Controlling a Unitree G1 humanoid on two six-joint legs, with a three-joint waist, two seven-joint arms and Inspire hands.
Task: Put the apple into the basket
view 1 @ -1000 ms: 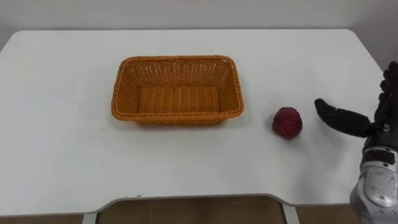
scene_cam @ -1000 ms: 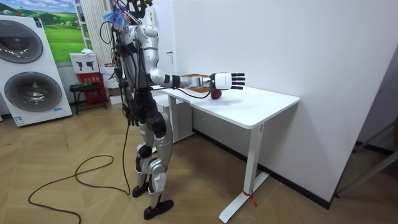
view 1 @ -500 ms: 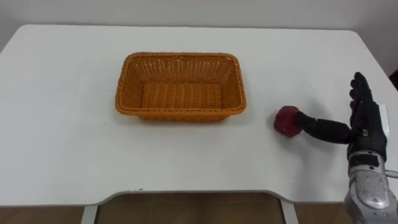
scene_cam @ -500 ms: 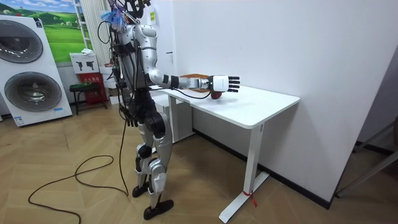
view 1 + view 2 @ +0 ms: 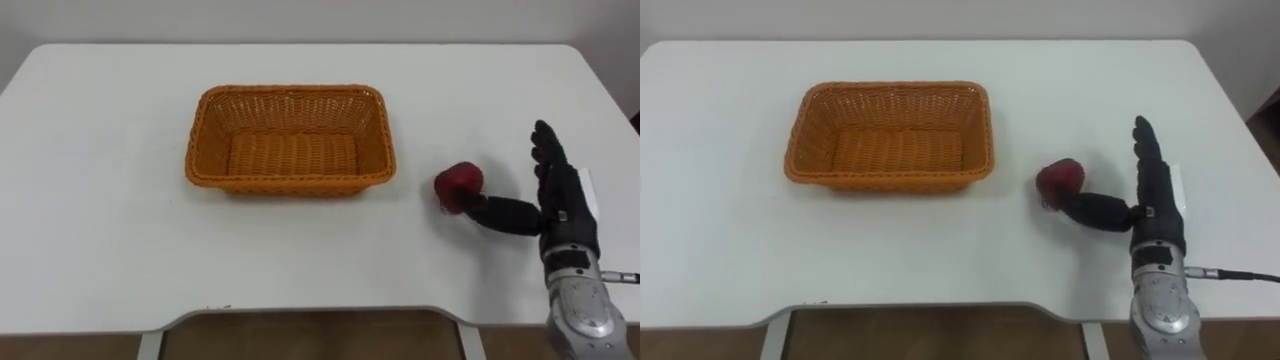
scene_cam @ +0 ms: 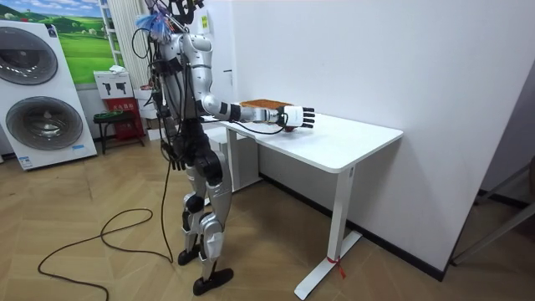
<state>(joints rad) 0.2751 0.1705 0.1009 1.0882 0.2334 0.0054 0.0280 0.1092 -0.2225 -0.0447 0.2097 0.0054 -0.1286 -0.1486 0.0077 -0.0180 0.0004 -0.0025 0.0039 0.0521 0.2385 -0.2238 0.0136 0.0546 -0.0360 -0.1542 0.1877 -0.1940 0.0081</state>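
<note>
1. White table (image 5: 100, 250) forms the work surface. Its near edge runs across the bottom of the eye views, and a broad bare strip is left between that edge and the objects.
2. Right hand (image 5: 568, 205) is seen coming in from the lower right, near the table's right edge. Its fingers are held straight and released, pointing toward the far edge, and nothing is grasped.
3. The thumb is stretched leftward and laid against the lower right side of the apple (image 5: 458, 182). The apple rests on the table top, right of the basket and apart from it.
4. Orange woven basket (image 5: 290, 186) is set left of centre. Bare table is left on all four sides, widest to the left.
5. In the room view the robot is shown standing upright at the table's end on the room view's left, with its right arm held out over the top. The table's far side is bounded by the wall (image 6: 376, 67).
6. Compared with one second before, the hand has been lowered and brought leftward. The thumb, then apart from the apple, is now in contact with it. The apple appears nudged slightly toward the far edge, while the basket is unchanged.
</note>
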